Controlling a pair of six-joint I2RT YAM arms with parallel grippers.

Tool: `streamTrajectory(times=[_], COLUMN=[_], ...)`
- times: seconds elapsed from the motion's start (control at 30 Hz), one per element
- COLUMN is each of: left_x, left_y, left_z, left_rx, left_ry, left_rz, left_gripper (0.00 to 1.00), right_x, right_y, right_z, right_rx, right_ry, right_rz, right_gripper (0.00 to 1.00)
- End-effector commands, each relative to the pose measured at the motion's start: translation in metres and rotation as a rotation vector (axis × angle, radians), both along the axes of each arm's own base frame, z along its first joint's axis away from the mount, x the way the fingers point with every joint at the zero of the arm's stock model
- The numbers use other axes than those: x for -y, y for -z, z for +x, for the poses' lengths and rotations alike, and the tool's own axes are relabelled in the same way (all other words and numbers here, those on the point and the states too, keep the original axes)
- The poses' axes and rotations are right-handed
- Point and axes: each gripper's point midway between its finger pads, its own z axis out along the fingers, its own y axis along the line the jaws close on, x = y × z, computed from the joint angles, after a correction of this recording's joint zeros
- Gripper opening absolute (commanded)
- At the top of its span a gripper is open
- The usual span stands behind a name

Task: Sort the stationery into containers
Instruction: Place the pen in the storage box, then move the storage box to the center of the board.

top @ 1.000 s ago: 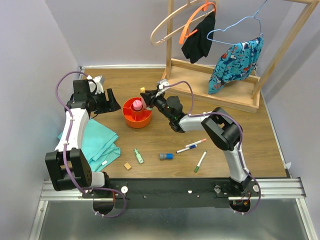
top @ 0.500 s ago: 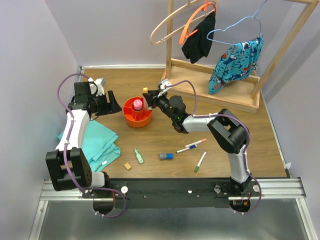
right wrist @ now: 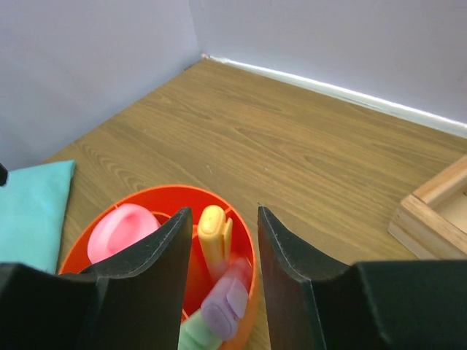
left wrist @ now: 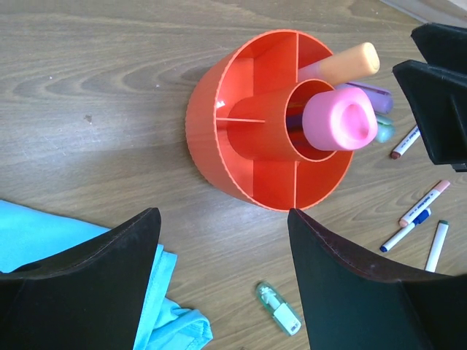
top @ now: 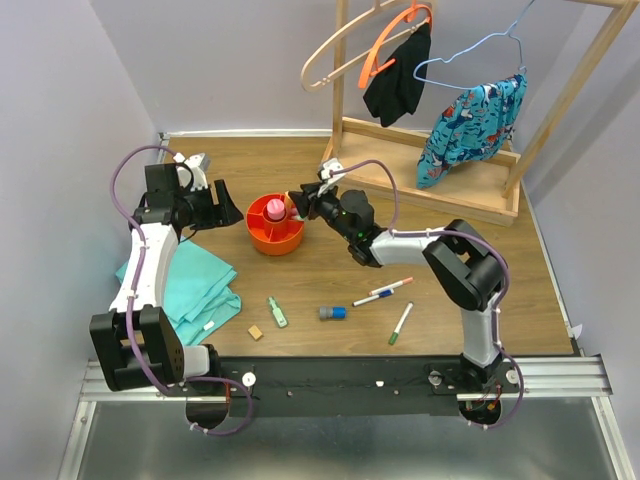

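Observation:
The orange organiser (top: 275,238) stands on the table, and also shows in the left wrist view (left wrist: 204,124) and the right wrist view (right wrist: 157,194). A pink tube (left wrist: 341,120) stands in its central cup. A yellow highlighter (right wrist: 213,233), a purple one (right wrist: 228,305) and a green one (right wrist: 195,337) lean in its right ring compartment. My right gripper (top: 299,203) (right wrist: 224,217) hangs open over that compartment, jaws either side of the yellow highlighter without touching it. My left gripper (top: 216,205) (left wrist: 219,219) is open and empty, left of the organiser.
On the table nearer the arms lie a green item (top: 276,312), a tan cube (top: 255,332), a blue-grey piece (top: 332,313), two markers (top: 383,292) and a green-capped marker (top: 401,323). A teal cloth (top: 185,285) lies at the left. The wooden rack base (top: 430,170) stands behind.
My right gripper stayed over the organiser with the yellow highlighter and opened; the highlighter now stands in the ring compartment. The left arm barely moved.

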Motion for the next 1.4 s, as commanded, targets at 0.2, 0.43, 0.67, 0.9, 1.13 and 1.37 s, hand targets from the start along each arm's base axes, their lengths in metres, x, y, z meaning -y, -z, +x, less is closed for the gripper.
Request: streamTrajectory(times=[0.2, 0.43, 0.67, 0.9, 1.13, 1.37], left_x=[0.0, 0.006, 0.0, 0.004, 0.017, 0.04], left_y=[0.006, 0.019, 0.037, 0.052, 0.057, 0.063], left_z=[0.006, 0.011, 0.02, 0.027, 0.036, 0.043], left_rx=[0.016, -0.031, -0.084, -0.125, -0.132, -0.134], left_ry=[-0.041, -0.03, -0.078, -0.081, -0.037, 0.041], left_rz=[0.004, -0.003, 0.055, 0.038, 0.055, 0.089], left_gripper=[0.73, 0.59, 0.58, 0.56, 0.56, 0.56], right_x=[0.042, 0.092, 0.125, 0.135, 0.147, 0.162], right_y=[-0.084, -0.025, -0.022, -0.021, -0.019, -0.016], right_z=[-0.008, -0.047, -0.077, -0.08, -0.079, -0.075], right_rx=[-0.019, -0.365, -0.359, -0.337, -0.339, -0.352], right_ry=[0.116, 0.182, 0.195, 0.203, 0.222, 0.249], right_rz=[-0.054, -0.21, -0.217, -0.201, -0.201, -0.197], right_gripper=[0.49, 0.45, 0.45, 0.43, 0.43, 0.43])
